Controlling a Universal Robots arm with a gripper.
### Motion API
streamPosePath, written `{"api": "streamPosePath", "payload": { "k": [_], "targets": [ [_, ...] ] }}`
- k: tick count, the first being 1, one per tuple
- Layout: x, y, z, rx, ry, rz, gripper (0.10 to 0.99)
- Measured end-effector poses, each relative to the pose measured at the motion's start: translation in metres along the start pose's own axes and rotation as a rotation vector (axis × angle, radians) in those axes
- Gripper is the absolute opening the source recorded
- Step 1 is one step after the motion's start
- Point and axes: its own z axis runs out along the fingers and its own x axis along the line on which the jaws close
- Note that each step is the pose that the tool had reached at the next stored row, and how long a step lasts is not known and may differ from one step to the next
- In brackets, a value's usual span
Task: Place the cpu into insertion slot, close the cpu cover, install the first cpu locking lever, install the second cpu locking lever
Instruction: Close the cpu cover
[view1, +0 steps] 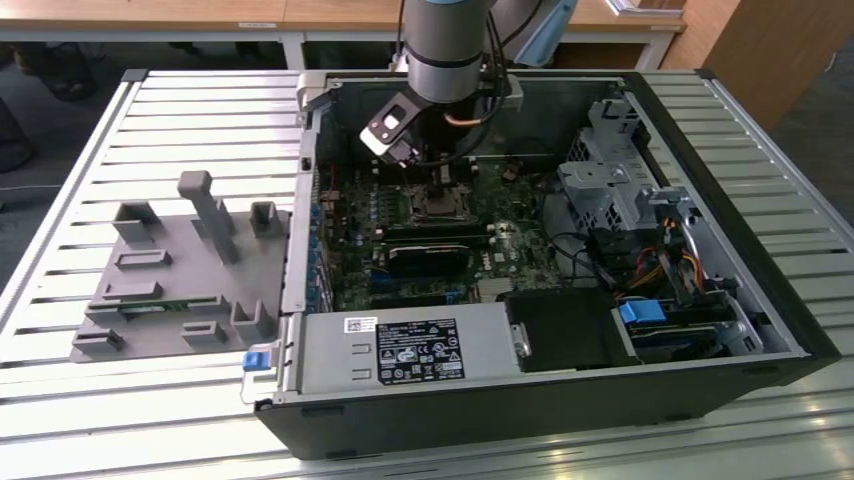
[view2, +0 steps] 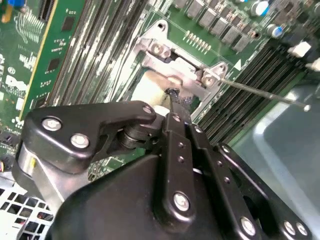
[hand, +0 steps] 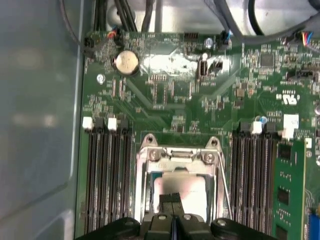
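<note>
Two tool (hand: 172, 199) fingers pressed together, empty, tips at cpu (hand: 187, 185) in insertion slot (hand: 150, 186) | cpu cover (hand: 180, 155) looks down | your risk: a sideways slip scratches chip or snags loose lever (view2: 260, 91)

A slatted metal table (view1: 80, 400) is catching bright light on its near slats. At the far side, wooden desks (view1: 147, 12) with white legs are standing on dark floor (view1: 817, 135).

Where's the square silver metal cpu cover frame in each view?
Exterior view: cpu cover on the green motherboard, beneath the black gripper.
Second wrist view: just beyond the gripper's tip.
First wrist view: framing the cpu beside the gripper.
Shared landmark: the gripper.
</note>
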Motion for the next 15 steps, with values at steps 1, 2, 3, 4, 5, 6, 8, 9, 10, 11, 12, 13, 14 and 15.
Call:
{"api": "streamPosePath", "payload": {
  "k": [1,2,3,4,5,6,8,9,10,11,12,13,14,15],
  "targets": [
    [0.0000,-0.0002,0.0000,0.000,0.0000,0.000,0.106],
    [0.0000,-0.0002,0.0000,0.000,-0.0001,0.000,0.106],
    [-0.0001,-0.0003,0.0000,0.000,0.0000,0.000,0.106],
    [-0.0001,-0.0003,0.0000,0.000,-0.0001,0.000,0.106],
    [-0.0001,-0.0004,0.0001,0.000,-0.0001,0.000,0.106],
    [0.0000,-0.0013,0.0001,0.000,0.0001,0.000,0.106],
    [0.0000,-0.0032,0.0001,0.000,0.0001,0.000,0.106],
    [0.0000,-0.0040,0.0002,0.000,0.0000,0.000,0.106],
    [0.0000,-0.0047,0.0003,0.000,0.0000,0.000,0.106],
    [0.0001,-0.0054,0.0004,0.000,0.0000,0.000,0.106],
    [0.0000,-0.0061,0.0005,0.000,0.0000,0.000,0.106],
    [0.0000,-0.0067,0.0007,0.000,-0.0001,0.000,0.106],
    [0.0000,-0.0074,0.0010,0.000,-0.0002,0.000,0.106],
    [0.0000,-0.0078,0.0014,0.000,-0.0001,0.000,0.106]
  ]
}}
